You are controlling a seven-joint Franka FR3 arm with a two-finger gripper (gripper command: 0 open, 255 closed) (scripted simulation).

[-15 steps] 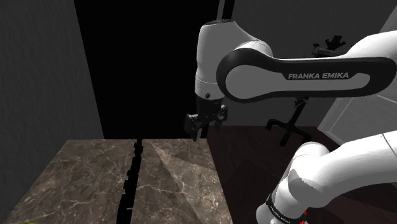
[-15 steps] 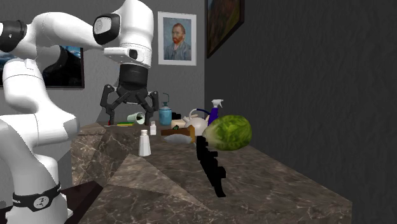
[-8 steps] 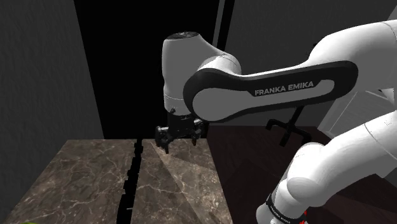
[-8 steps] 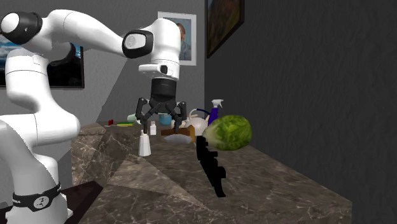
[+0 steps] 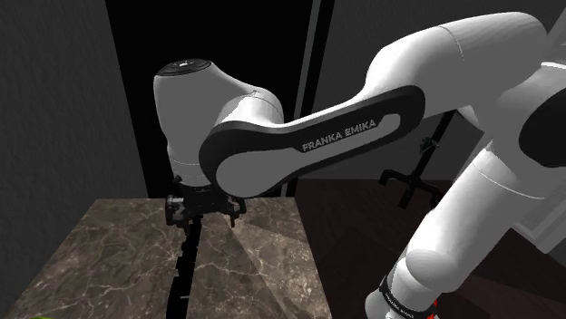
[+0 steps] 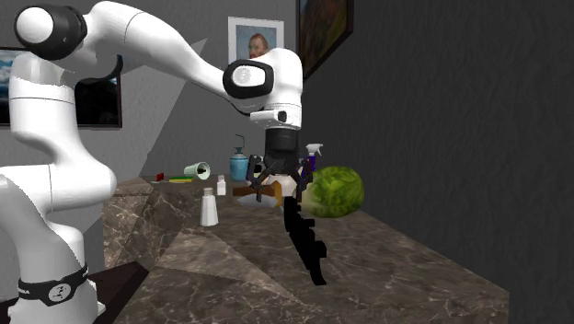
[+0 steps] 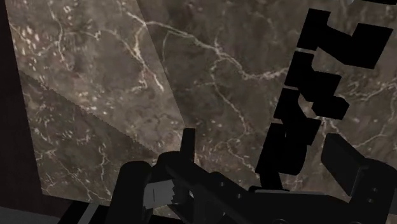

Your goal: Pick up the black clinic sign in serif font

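Pincer [image 6: 281,188]: black, fingers spread wide, holding nothing; hangs over the end of the black sign [image 6: 309,245] farthest from the cabbage [image 6: 333,191]; marble bench [image 6: 419,269].

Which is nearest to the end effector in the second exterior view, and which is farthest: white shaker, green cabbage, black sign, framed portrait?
1. black sign, right beneath the open end effector.
2. green cabbage, beside the sign's far end.
3. white shaker, on the counter toward the view's left.
4. framed portrait, on the back wall.
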